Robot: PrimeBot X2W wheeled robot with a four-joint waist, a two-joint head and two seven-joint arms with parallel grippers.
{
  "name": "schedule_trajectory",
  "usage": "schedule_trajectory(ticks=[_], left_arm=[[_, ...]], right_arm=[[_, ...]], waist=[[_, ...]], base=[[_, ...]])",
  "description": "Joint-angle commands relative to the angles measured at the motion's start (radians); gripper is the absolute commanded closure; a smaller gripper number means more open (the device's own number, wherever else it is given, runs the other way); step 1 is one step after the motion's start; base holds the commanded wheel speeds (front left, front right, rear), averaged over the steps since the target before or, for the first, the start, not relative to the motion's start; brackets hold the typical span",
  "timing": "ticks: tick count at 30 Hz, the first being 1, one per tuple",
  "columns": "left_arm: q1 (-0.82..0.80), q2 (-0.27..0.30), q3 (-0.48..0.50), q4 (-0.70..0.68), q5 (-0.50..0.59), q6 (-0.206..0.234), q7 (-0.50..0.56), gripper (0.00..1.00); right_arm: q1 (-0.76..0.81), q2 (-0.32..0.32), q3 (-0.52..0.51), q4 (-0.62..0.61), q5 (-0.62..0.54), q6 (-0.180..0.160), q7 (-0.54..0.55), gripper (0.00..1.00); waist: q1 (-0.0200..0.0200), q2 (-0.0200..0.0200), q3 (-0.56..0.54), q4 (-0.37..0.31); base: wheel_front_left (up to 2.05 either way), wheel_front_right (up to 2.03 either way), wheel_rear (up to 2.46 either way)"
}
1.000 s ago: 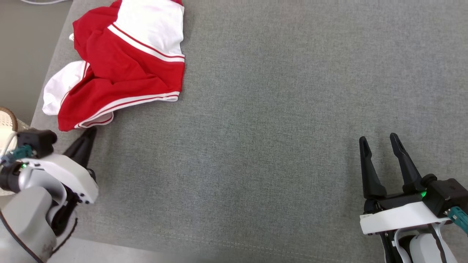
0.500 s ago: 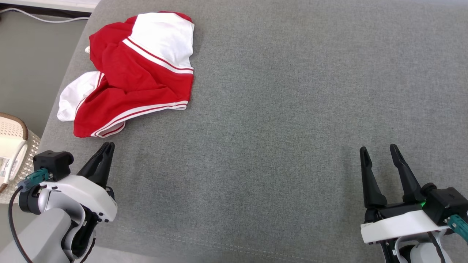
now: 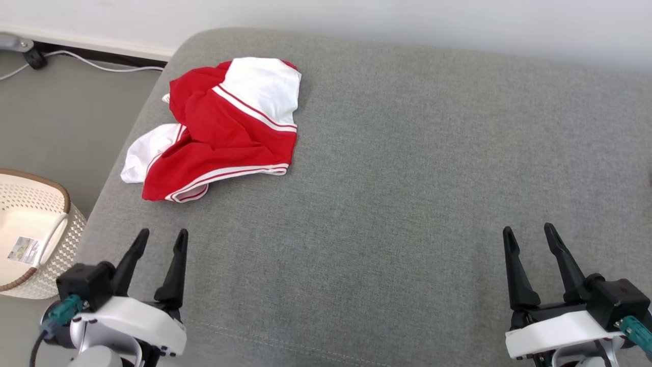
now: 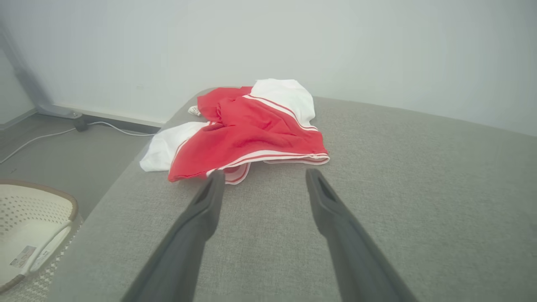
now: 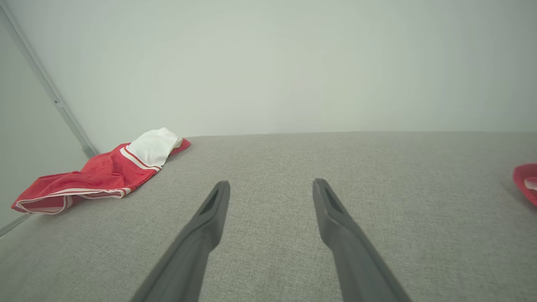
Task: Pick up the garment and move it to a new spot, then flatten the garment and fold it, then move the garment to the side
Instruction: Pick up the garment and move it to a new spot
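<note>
Fingers of left gripper (image 3: 163,233), pinched a second ago, now stand parted and empty, like right gripper (image 3: 528,229); garment (image 3: 224,137), judged soft, light, limp, lies crumpled upper left on grey cushion (image 3: 387,193); pinch striped hem.

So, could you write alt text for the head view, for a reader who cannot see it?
A red and white garment lies rumpled near the far left corner of a grey cushioned surface, apart from both tools. The left tool and right tool are open at the picture's lower corners; a white basket stands on the floor at left.
</note>
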Motion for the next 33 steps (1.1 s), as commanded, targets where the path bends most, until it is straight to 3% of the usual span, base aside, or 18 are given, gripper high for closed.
schedule_trajectory(ticks=[1, 11, 17, 33], left_arm=[[0.013, 0.036, 0.046, -0.055, 0.03, 0.022, -0.01, 0.0], [0.13, 0.054, 0.026, -0.17, 0.071, 0.109, 0.0, 0.0], [0.169, 0.071, 0.016, -0.209, 0.077, 0.138, 0.019, 0.0], [0.18, 0.084, -0.003, -0.253, 0.085, 0.157, 0.046, 0.0]], right_arm=[[0.004, -0.005, 0.018, -0.018, -0.009, 0.0, -0.008, 0.0], [0.094, -0.005, 0.008, -0.04, -0.006, 0.0, 0.012, 0.0], [0.15, -0.005, -0.006, -0.059, 0.012, 0.0, 0.019, 0.0], [0.177, -0.005, -0.004, -0.089, 0.024, 0.0, 0.036, 0.0]], waist=[[-0.0001, 0.0, -0.036, 0.011], [-0.0001, 0.0, -0.138, 0.013], [-0.0001, 0.0, -0.18, 0.02], [-0.0001, 0.0, -0.186, 0.029]], base=[[0.0, 0.0, 0.0], [0.0, 0.0, 0.0], [0.0, 0.0, 0.0], [0.0, 0.0, 0.0]])
